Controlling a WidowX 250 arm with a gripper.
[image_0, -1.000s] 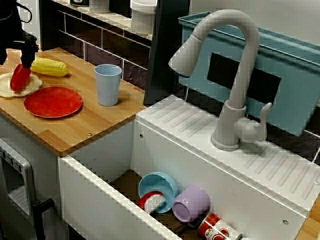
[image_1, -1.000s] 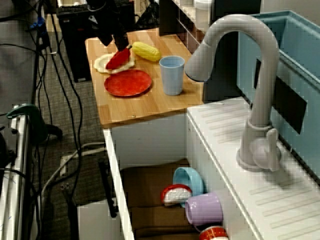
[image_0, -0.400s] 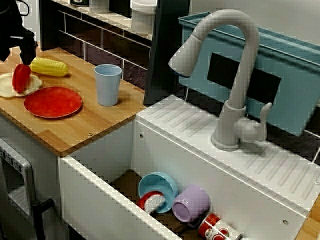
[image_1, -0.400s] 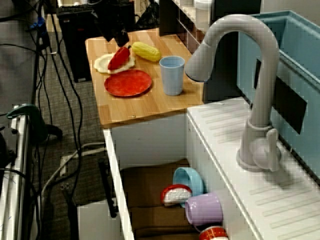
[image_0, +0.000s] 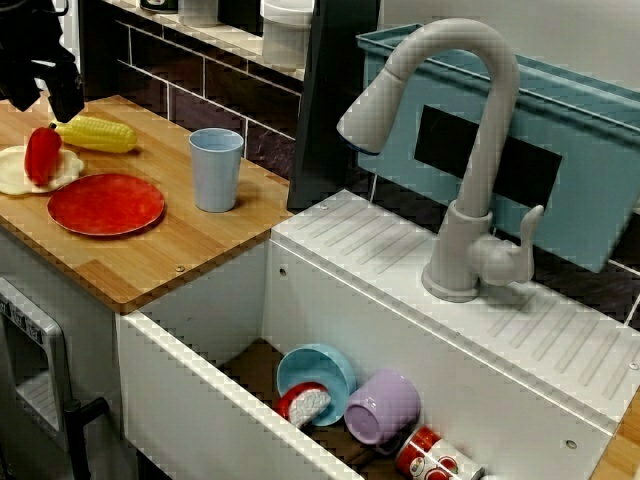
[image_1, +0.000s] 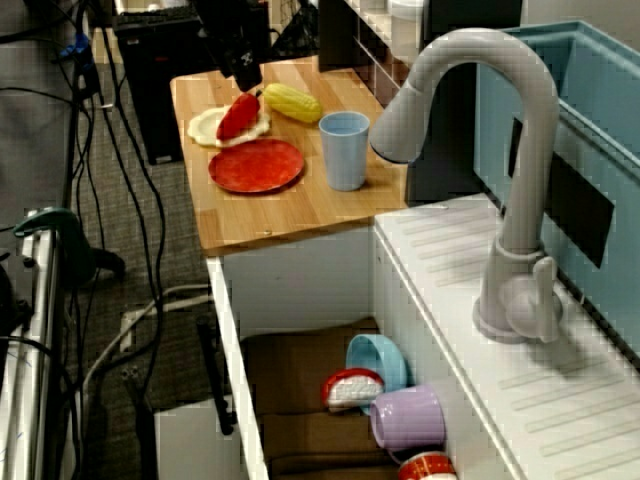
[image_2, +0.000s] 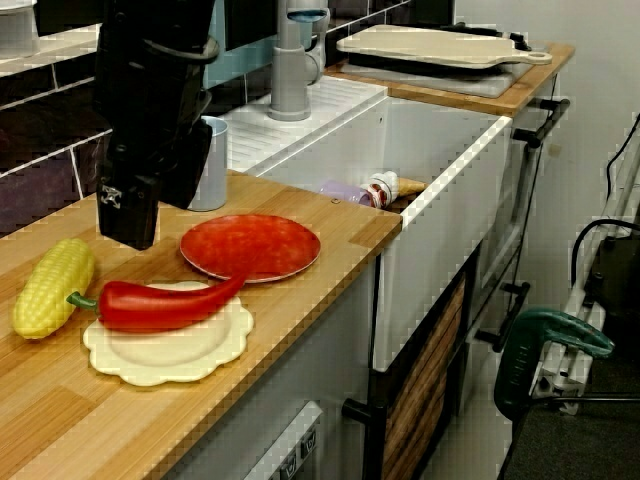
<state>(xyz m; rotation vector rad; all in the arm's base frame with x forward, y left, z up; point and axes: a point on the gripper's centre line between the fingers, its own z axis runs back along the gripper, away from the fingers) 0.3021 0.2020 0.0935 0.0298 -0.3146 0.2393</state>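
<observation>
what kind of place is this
Probably a mock kitchen, toy-like and set up for robot trials: a wooden counter beside a white sink with a grey faucet, plus plastic-looking corn and a red pepper set out.

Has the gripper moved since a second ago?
Yes, but only a little: the gripper is still just above the red pepper.

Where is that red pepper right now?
In the view from the side, the pepper lies at the left on the cream plate, between the corn and the red plate, just under the hand.
</observation>
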